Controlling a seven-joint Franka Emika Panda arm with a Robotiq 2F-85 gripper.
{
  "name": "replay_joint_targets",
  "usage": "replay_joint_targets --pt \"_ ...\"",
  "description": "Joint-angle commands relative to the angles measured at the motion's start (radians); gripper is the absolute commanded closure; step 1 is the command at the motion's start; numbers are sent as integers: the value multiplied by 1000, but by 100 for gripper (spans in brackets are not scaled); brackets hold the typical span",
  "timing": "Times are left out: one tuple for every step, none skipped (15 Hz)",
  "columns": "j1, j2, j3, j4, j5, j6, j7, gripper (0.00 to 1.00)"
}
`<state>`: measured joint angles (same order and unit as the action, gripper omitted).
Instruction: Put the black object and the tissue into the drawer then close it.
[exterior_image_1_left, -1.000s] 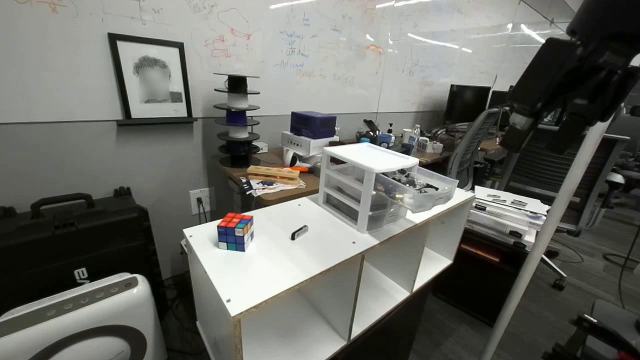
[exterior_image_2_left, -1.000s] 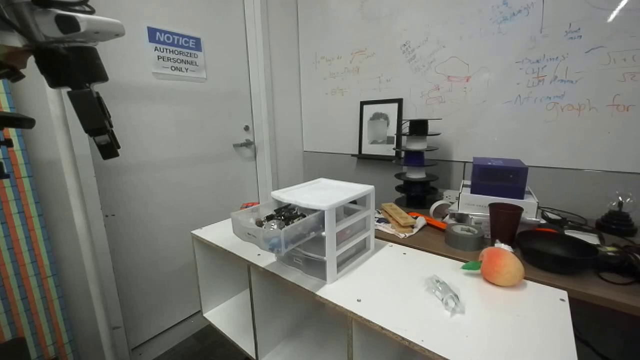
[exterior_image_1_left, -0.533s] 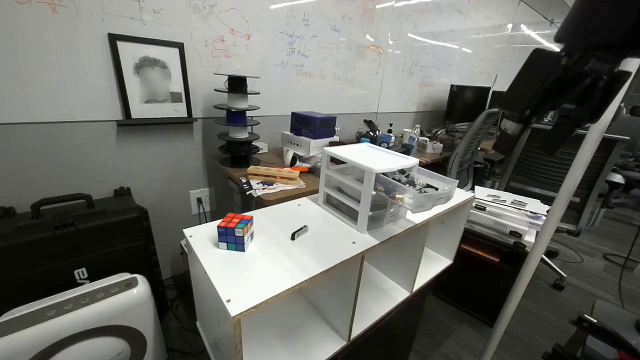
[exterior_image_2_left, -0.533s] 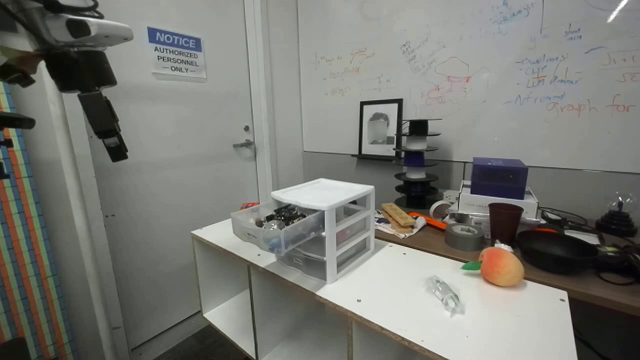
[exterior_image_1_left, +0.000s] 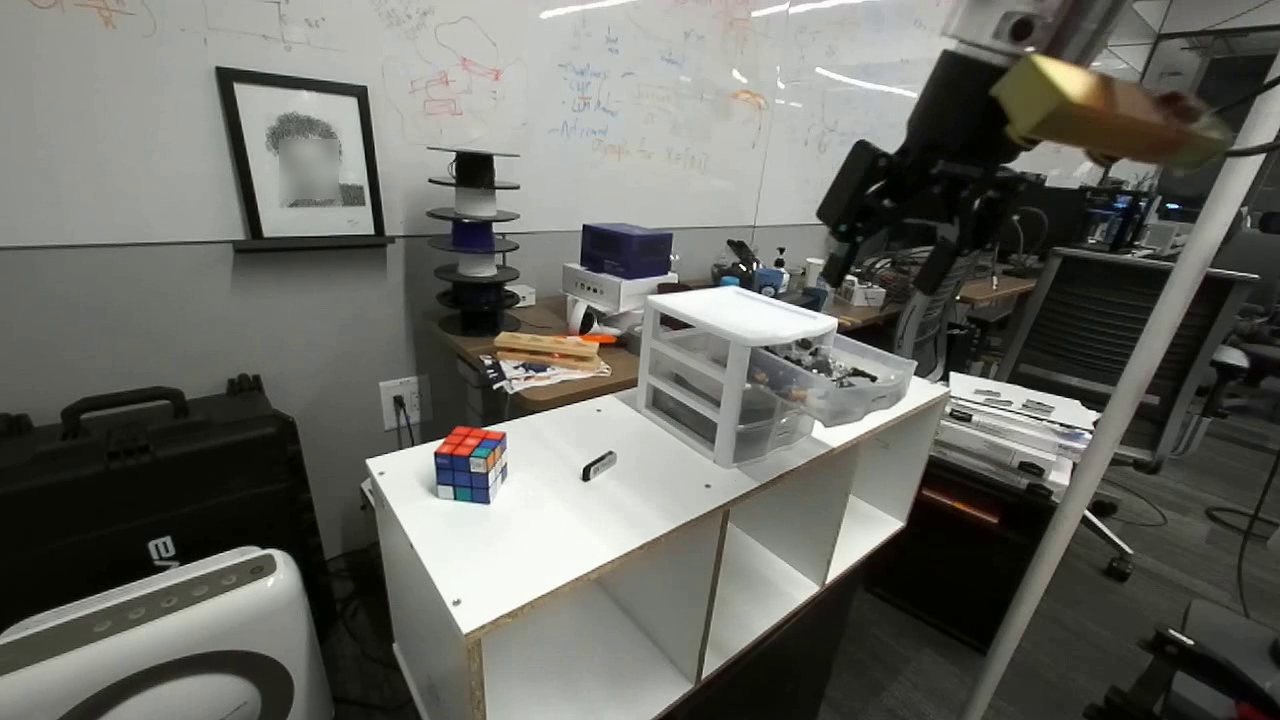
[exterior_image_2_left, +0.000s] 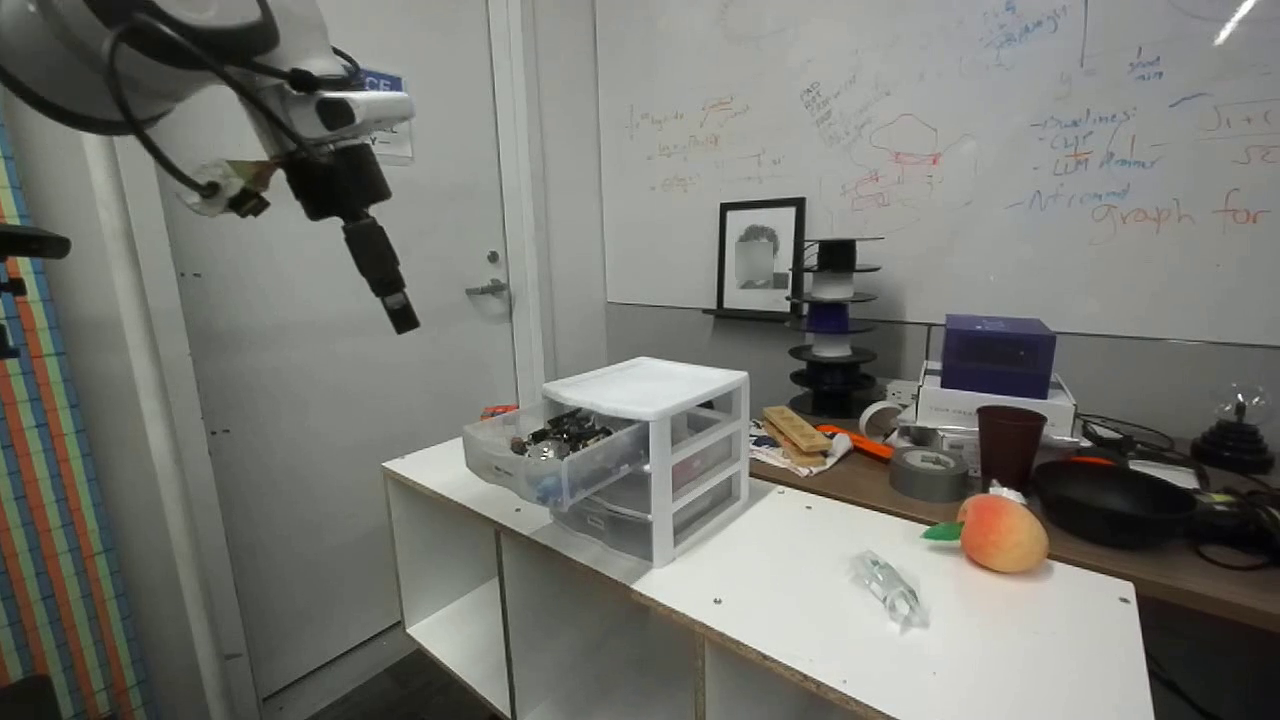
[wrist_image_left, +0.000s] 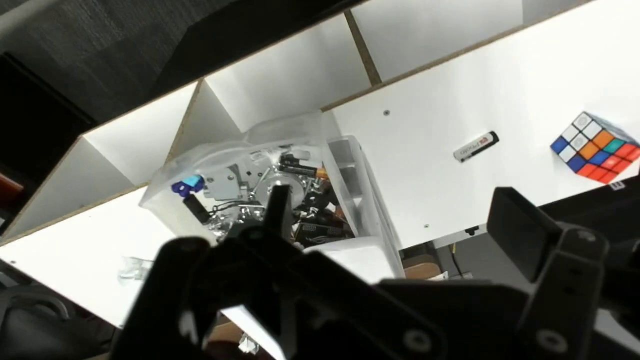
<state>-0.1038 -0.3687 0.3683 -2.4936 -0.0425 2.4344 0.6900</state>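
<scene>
The black object, a small black-and-silver stick (exterior_image_1_left: 599, 465), lies on the white shelf top; it also shows in the wrist view (wrist_image_left: 476, 146). A crumpled, translucent packet (exterior_image_2_left: 890, 592), which looks like the tissue, lies on the opposite side of the drawer unit; the wrist view shows it at left (wrist_image_left: 134, 268). The top drawer (exterior_image_1_left: 868, 390) is pulled out and full of mixed parts, also in an exterior view (exterior_image_2_left: 510, 480) and the wrist view (wrist_image_left: 200, 155). My gripper (exterior_image_1_left: 886, 275) is open and empty, above the drawer's level and beyond its front (exterior_image_2_left: 403, 315); the wrist view shows fingers wide apart (wrist_image_left: 395, 202).
The white unit top (exterior_image_1_left: 745, 315) stands beside the open drawer. A puzzle cube (exterior_image_1_left: 470, 463) sits near the shelf's end, past the stick. A peach (exterior_image_2_left: 1003, 533) lies near the packet. A white pole (exterior_image_1_left: 1095, 470) stands behind the arm in an exterior view.
My arm and gripper have moved in from the side toward the open drawer: leftward in an exterior view, rightward in the other view. The stick, packet and drawer have not moved.
</scene>
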Motion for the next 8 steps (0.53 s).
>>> replay_joint_targets --pt "-43 261 37 168 -28 96 72 0" --pt "15 327 -14 208 -59 102 101 0" --pt "36 380 -28 245 -69 103 115 0" --pt "63 434 -45 285 -93 111 156 0" --pt "94 479 -68 322 -103 111 175 0" --pt "125 519 -94 355 -131 115 212 0" --pt "157 555 -126 387 -162 123 245 0" --pt "188 591 -158 422 -181 118 276 0"
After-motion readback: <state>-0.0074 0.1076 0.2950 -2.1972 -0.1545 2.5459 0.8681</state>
